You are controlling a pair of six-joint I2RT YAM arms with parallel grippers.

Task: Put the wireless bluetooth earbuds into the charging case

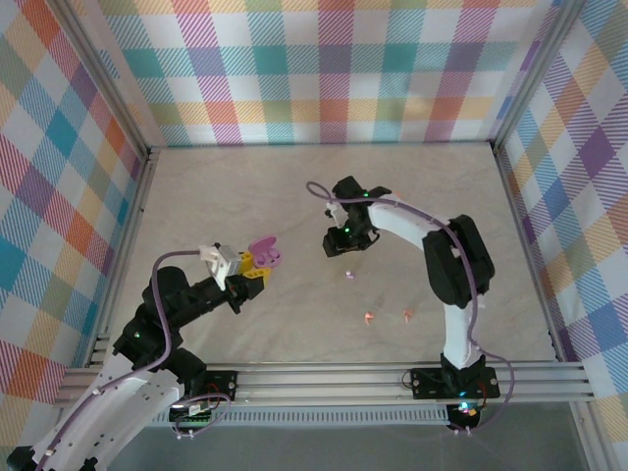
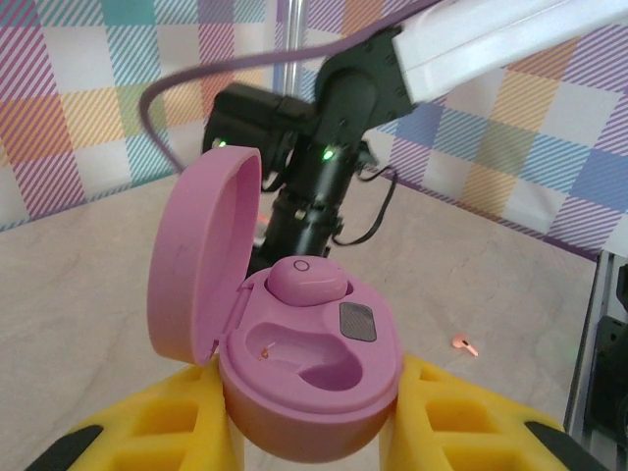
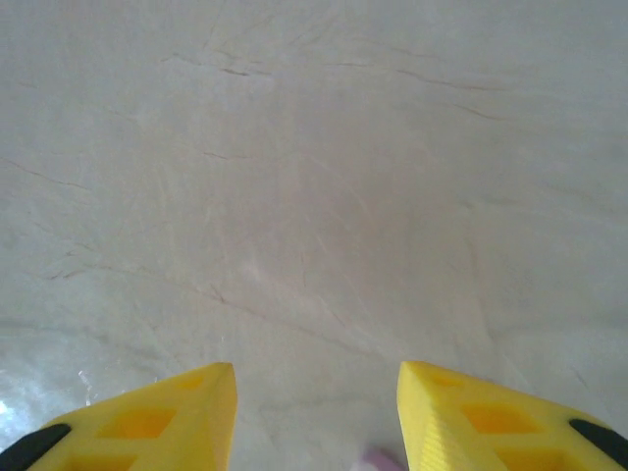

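Over on the left, the left hand (image 1: 250,267) is closed on the lower body of the charging case (image 2: 324,383) and holds it up off the bench (image 1: 245,186). The lid (image 2: 201,260) stands open on the left side. One lilac bud (image 2: 306,280) sits in the far socket and looks a little proud of it, while the near socket (image 2: 324,368) is empty.

The case is rounded and pinched only low down. A push from above could roll it between the fingers or tip that bud back out.

Just right of the case, the right hand (image 3: 316,371) hangs above bare bench with its fingers well apart and nothing between them. A pale pink sliver shows at the bottom edge of its wrist view, and I cannot tell what it is.

A loose lilac bud (image 1: 349,276) lies on the bench near it. Two salmon buds (image 1: 368,317) (image 1: 408,315) lie further right, nearer the arm bases.

The loose bud is tiny on a flat surface. Fingers closing off-centre could flick it away, and a skewed grip would bring it to the socket crooked. The arm could also knock the raised lid on its way across. The salmon buds probably don't belong in this case.
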